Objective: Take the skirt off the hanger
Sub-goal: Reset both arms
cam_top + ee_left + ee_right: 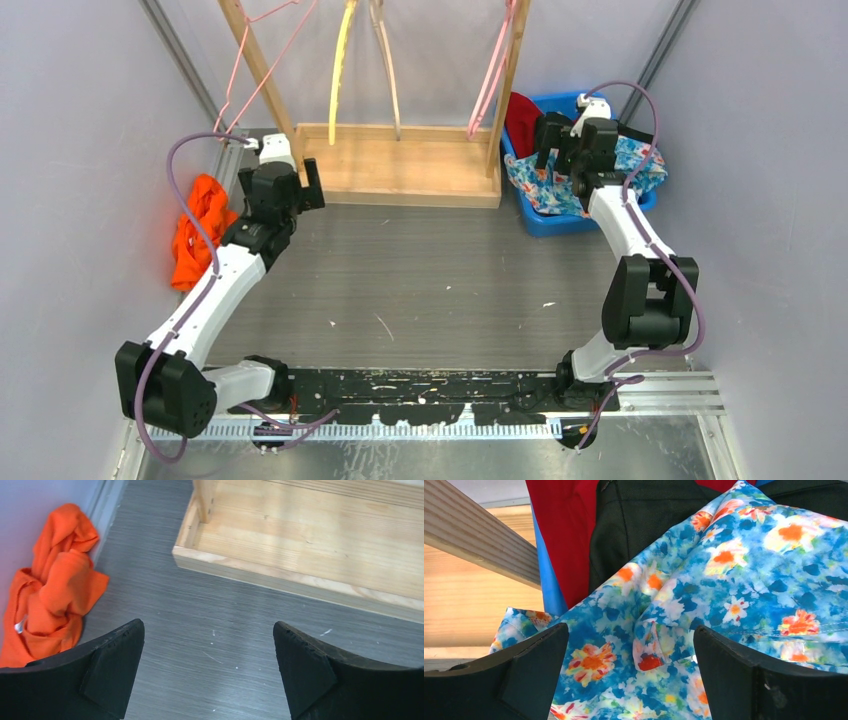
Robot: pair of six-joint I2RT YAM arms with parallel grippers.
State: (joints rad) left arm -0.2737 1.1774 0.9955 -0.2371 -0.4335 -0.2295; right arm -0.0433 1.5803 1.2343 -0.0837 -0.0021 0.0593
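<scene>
A blue floral garment (545, 188) lies bunched in the blue bin (560, 226) at the back right, off any hanger; it fills the right wrist view (734, 565). My right gripper (566, 138) hovers just above it, open and empty (631, 675). Several bare hangers hang on the wooden rack: pink (492, 70), yellow (340, 60), wooden (388, 60) and pink (240, 60). My left gripper (300, 186) is open and empty above the table (207, 670), just in front of the rack's base (300, 540).
An orange garment (196, 230) lies crumpled against the left wall (55, 595). A red garment (564, 525) and a dark one (644, 510) lie in the bin under the floral one. The rack's base tray (400, 165) stands at the back middle.
</scene>
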